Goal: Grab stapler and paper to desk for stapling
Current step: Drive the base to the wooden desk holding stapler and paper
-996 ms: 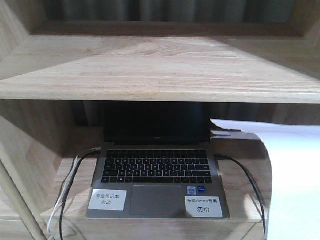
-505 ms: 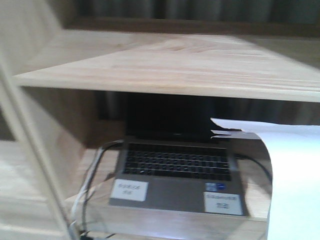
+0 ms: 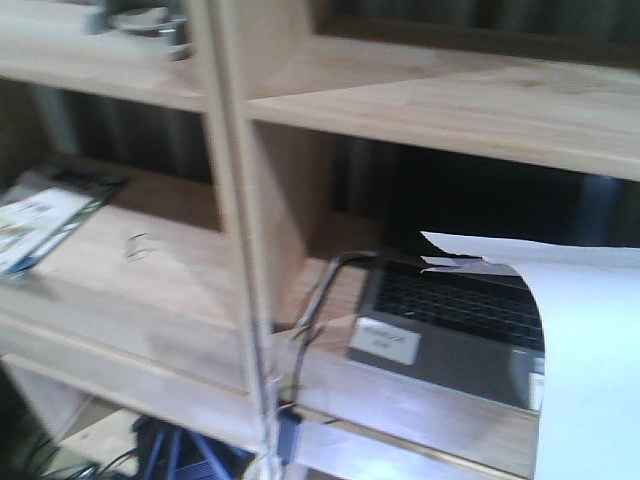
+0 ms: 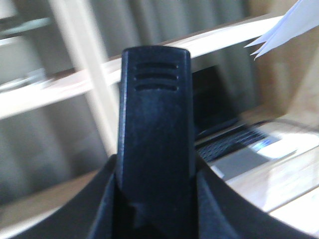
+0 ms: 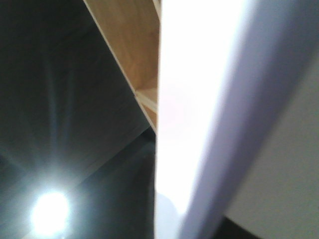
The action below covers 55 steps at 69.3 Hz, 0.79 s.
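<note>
Pickup seemingly done, the base is turning away from the shelving, its laptop sliding rightward in view, the left gripper clamping the stapler, the paper riding along (right fingers unseen, grip untellable).

The stapler fills the middle of the left wrist view, blurred, its lower end cut off at the bottom edge and hiding how the left tool's jaws stand. In the front view the laptop is smeared, its label unreadable and its right part hidden behind the paper, which runs off the right and bottom edges. The right tool is out of sight.
</note>
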Tool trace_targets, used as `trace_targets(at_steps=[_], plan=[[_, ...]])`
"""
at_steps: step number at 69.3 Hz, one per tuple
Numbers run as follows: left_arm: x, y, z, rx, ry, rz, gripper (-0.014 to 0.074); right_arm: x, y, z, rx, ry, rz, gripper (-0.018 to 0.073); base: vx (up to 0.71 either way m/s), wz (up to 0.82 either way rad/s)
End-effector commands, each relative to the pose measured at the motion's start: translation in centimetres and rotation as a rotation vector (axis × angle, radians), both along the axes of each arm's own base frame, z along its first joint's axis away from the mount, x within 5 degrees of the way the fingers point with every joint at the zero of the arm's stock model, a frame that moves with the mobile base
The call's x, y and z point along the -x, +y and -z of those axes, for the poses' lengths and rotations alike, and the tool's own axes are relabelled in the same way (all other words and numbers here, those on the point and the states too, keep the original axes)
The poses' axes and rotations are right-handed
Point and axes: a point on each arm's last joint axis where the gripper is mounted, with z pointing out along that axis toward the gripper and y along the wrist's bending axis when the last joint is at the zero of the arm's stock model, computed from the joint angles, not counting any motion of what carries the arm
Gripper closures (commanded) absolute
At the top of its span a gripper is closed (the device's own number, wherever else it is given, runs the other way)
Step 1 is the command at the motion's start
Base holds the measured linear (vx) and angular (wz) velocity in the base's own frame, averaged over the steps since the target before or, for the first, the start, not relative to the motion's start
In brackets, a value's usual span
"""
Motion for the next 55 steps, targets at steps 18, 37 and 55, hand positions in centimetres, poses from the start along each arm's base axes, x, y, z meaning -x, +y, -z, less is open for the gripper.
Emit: trace_targets(at_steps=[18,37,55], plan=[[0.12,0.16,-1.92,0.089,-0.110,-0.001,0.0603,0.68,-0.12,-1.24,-0.018,-0.116,0.007,0.0561,-0.13,0.51],[0.12,0.16,-1.92,0.089,-0.110,-0.001,0.0603,0.67,-0.12,-1.23,-0.017,-0.114,0.007,0.0561,-0.12,0.48],[0.12,0.16,-1.92,0.089,-0.110,-0.001,0.0603,0.67,-0.12,-1.23,-0.017,-0.114,0.007,0.0561,-0.11,0.43]])
